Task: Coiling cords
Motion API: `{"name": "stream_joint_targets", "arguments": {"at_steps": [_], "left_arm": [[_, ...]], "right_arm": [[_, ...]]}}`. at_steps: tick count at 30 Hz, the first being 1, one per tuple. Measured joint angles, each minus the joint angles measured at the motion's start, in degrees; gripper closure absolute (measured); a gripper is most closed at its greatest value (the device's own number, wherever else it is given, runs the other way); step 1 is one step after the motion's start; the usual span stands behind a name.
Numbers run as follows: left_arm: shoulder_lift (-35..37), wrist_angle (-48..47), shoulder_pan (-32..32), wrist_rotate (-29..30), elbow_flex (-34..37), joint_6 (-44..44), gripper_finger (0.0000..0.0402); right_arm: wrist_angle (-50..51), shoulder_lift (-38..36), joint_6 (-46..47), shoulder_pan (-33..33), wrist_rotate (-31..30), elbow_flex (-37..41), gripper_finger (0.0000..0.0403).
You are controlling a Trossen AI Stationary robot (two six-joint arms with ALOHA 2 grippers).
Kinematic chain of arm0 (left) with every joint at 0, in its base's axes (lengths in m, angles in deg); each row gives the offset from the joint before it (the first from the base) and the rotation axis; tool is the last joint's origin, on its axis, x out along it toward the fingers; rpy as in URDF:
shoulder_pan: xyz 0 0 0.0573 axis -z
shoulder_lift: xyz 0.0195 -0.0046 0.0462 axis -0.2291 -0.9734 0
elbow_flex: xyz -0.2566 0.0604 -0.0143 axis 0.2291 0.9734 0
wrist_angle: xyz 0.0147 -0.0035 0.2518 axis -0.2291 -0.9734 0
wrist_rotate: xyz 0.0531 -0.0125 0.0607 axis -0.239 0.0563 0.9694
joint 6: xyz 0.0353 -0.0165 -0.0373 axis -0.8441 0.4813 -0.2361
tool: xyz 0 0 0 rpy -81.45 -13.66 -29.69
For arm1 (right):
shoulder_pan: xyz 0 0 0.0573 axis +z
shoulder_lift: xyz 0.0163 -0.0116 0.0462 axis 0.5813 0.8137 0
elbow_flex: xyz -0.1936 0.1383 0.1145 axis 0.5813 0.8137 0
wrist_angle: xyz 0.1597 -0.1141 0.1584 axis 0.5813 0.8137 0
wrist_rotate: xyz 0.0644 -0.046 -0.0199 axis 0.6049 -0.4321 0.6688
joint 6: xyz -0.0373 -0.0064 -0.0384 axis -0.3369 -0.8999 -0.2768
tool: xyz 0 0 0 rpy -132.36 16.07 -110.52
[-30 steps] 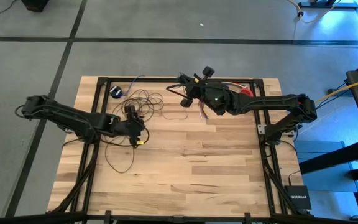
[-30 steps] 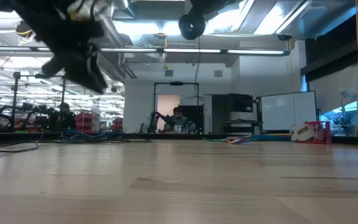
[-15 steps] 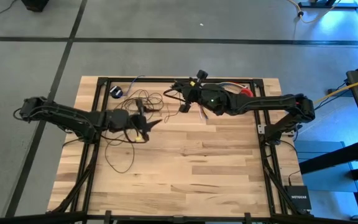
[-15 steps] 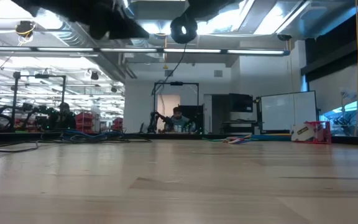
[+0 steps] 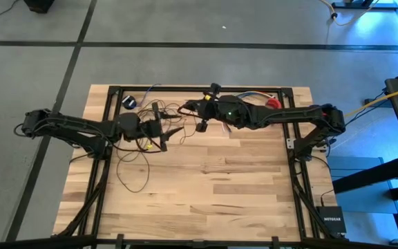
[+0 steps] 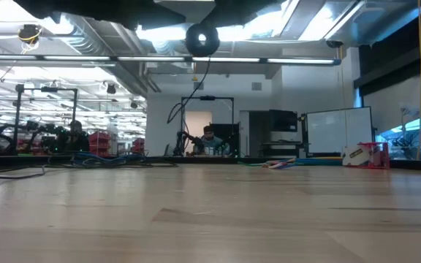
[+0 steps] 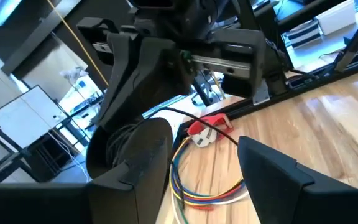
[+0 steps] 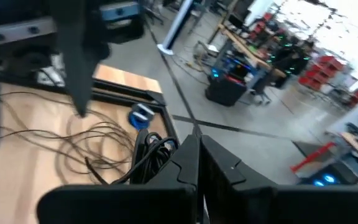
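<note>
Both arms meet over the far half of the counter (image 5: 206,180), left of centre.

Right gripper (image 5: 185,109): fingers (image 8: 188,163) pinched shut on a bunch of cord strands, seen plainly in the right wrist view, where dark wire bulges out just beside the tips. It hangs above the counter, not on it.

Left gripper (image 5: 163,129): fingers (image 7: 269,168) part open, holding nothing. It sits just at 8 o'clock of the right gripper, very near.

The cords (image 5: 133,149): loose loops sprawl on the counter from about 11 o'clock of the left gripper down to 7 o'clock, with one long loop trailing toward the near edge. A small dark puck (image 5: 130,102) lies near the far-left corner. The low view shows a round puck (image 6: 202,39) dangling high with wire below it; which end this is I cannot tell.

Key relation: the held bunch lies at roughly 2 o'clock from the left fingers, with strands running roughly 2-to-8 o'clock between the grippers. The left arm is nearer the slack on the counter, so it likely gathers the next loop.

Multicoloured wires (image 7: 194,190) lie beyond, not involved.
</note>
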Motion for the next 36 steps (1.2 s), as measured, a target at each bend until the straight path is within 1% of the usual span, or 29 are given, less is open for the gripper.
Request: {"name": "stream_joint_targets", "arguments": {"at_steps": [4,6,13,19,24,29,33,34,36], "left_arm": [[0.0,-0.5,0.1,0.0,0.0,0.7,0.0211],[0.0,-1.1,0.1,0.0,0.0,1.1,0.0211],[0.1,-1.3,0.1,0.1,0.0,1.0,0.0211],[0.1,-1.3,0.1,0.1,0.0,1.0,0.0211],[0.1,-1.4,0.1,0.1,0.0,1.0,0.0211],[0.1,-2.6,0.1,0.1,0.0,1.0,0.0211],[0.1,-3.9,0.1,0.1,0.0,1.0,0.0211],[0.1,-4.0,0.1,0.1,0.0,0.5,0.0211],[0.1,-4.4,0.2,0.1,-0.1,-0.3,0.0211]], "right_arm": [[-0.3,0.2,0.8,0.0,2.6,0.0,0.0393],[-1.0,0.2,0.9,0.0,3.0,0.0,0.0393],[-3.7,0.6,3.1,0.0,2.5,-0.1,0.0393],[-5.4,4.2,3.8,0.0,-1.4,0.0,0.0393],[-7.8,6.4,3.9,0.0,-1.4,0.0,0.0393],[-10.7,6.2,3.7,0.0,-1.4,0.0,0.0394],[-11.6,5.1,4.1,-1.1,1.9,0.4,0.0398],[-14.1,4.7,4.9,-1.8,3.1,1.7,0.0398],[-22.3,3.7,7.0,-3.5,5.5,5.6,0.0398]]}}
